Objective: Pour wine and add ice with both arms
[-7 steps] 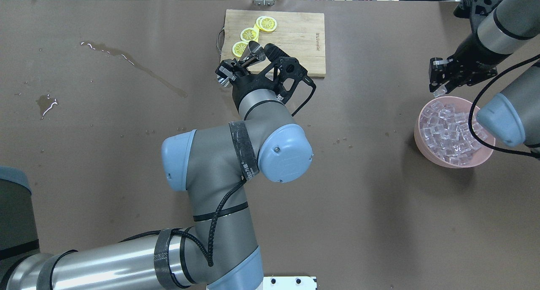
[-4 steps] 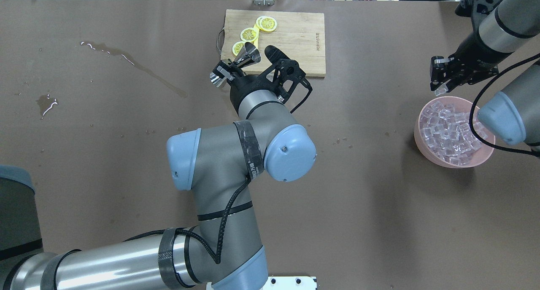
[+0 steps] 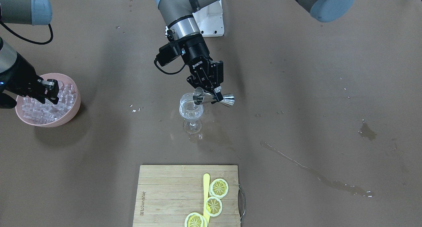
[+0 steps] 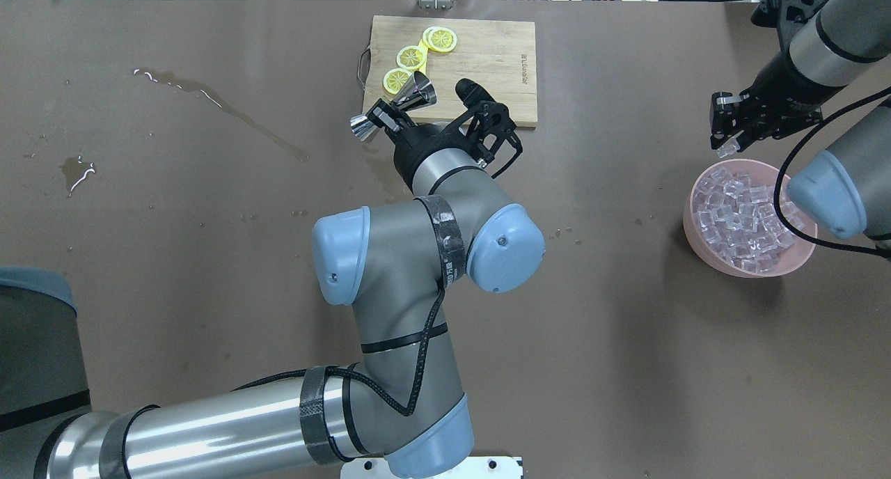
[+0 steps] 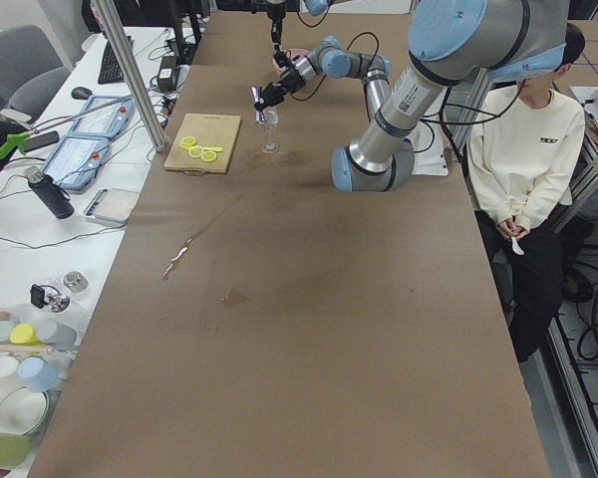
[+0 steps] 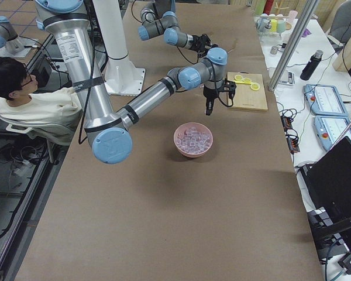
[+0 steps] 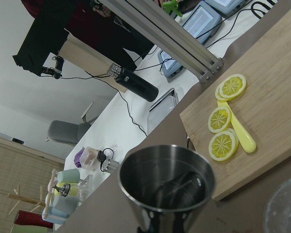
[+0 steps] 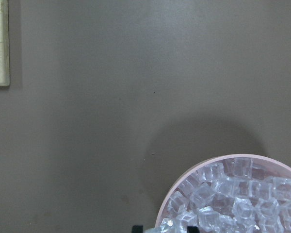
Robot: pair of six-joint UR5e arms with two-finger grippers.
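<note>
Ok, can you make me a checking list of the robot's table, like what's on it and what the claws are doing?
Surface: brown table cover, with a wet streak and a small puddle.
Job's things: wine glass upright; steel jigger tipped sideways at its rim; pink bowl heaped with ice cubes.
Clutter: cutting board with several lemon slices.
Grippers: left gripper shut on the jigger; right gripper above the bowl's edge, open or shut unclear.
Cables: black cable loops above the bowl.
Surroundings: seated person; side bench with a black bottle.
</note>
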